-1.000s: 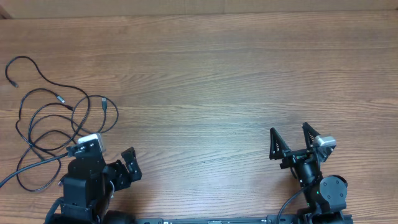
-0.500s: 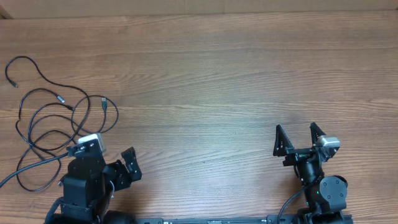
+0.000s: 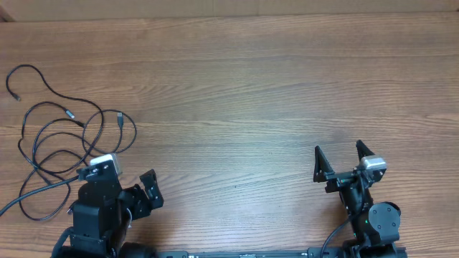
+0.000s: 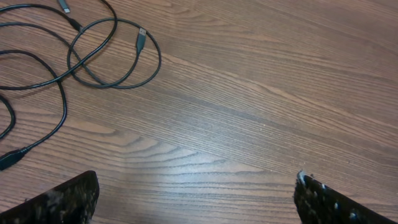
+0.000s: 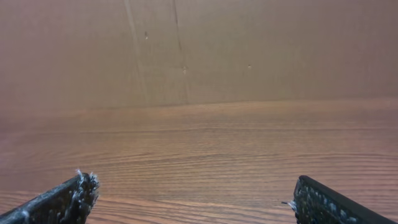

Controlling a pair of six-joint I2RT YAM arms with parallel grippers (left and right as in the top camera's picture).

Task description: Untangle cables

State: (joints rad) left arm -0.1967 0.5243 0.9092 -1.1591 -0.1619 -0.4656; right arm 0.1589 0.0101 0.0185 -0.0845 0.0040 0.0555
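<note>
The cables (image 3: 84, 127) are thin black cords lying in loose overlapping loops at the table's left side, with a silver-tipped plug (image 3: 120, 118) at their right edge and a free end (image 3: 14, 93) at the far left. In the left wrist view the loops (image 4: 115, 86) and the plug (image 4: 142, 38) sit at the top left. My left gripper (image 3: 133, 179) (image 4: 196, 199) is open and empty, just right of and nearer than the loops. My right gripper (image 3: 338, 152) (image 5: 196, 193) is open and empty at the near right, far from the cables.
The wooden table (image 3: 251, 86) fills the overhead view. A brown cardboard wall (image 5: 186, 50) stands along its far edge. Both arm bases sit at the near edge, with thicker black wires by the right base (image 3: 333, 240).
My right gripper has shifted slightly to the right and turned a little. The left arm and the cables have not moved.
</note>
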